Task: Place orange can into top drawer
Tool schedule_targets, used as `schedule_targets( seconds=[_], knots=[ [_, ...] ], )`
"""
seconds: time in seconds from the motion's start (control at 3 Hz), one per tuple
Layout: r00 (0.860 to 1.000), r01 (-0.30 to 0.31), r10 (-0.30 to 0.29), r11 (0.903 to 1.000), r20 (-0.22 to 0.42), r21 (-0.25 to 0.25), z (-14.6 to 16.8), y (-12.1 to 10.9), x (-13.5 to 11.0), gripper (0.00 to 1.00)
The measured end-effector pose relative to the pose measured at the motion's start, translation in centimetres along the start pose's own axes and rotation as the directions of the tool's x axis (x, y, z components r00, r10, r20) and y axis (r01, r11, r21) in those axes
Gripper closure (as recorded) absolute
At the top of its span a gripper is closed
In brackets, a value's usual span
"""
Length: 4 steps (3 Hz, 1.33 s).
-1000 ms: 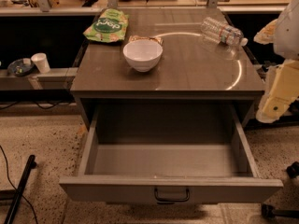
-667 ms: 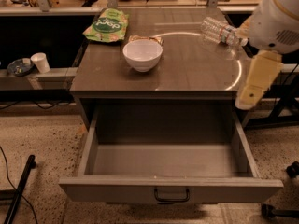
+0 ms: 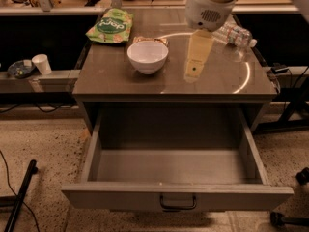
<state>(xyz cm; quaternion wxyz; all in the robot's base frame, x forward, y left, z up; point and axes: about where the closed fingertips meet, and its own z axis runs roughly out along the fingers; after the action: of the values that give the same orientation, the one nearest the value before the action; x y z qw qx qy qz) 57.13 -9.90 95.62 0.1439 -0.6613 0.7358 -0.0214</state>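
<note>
The orange can (image 3: 150,40) shows only as a shiny copper strip behind the white bowl (image 3: 147,57) on the table top; most of it is hidden. The top drawer (image 3: 176,196) is pulled wide open below the table top, nothing shows inside it, and its dark handle (image 3: 177,203) is at the centre of the front panel. My gripper (image 3: 195,62) hangs from the white arm above the table top, to the right of the bowl and can, apart from both.
A green snack bag (image 3: 111,25) lies at the back left of the table top (image 3: 217,83). A clear plastic bottle (image 3: 235,34) lies at the back right. A white cup (image 3: 41,63) stands on a low shelf at left. A black pole (image 3: 19,197) lies on the floor.
My arm has swung in from the table's right side, leftward and toward the back, and the gripper now hangs over the table top right of the bowl.
</note>
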Motion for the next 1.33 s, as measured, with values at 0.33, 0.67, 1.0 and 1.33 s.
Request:
schedule_targets(
  seconds=[0.33, 0.67, 1.0, 1.33],
  knots=[
    [0.999, -0.020, 0.021, 0.9994, 0.044, -0.027, 3.0, -4.8, -5.8, 0.00],
    [0.993, -0.097, 0.099, 0.9949, 0.068, -0.026, 4.4, -7.4, -8.2, 0.00],
    [0.974, -0.201, 0.201, 0.9794, 0.106, -0.011, 5.4, -9.6, -10.0, 0.00],
    [0.951, -0.286, 0.284, 0.9583, 0.119, -0.002, 7.3, -11.1, -11.7, 0.00]
  ],
)
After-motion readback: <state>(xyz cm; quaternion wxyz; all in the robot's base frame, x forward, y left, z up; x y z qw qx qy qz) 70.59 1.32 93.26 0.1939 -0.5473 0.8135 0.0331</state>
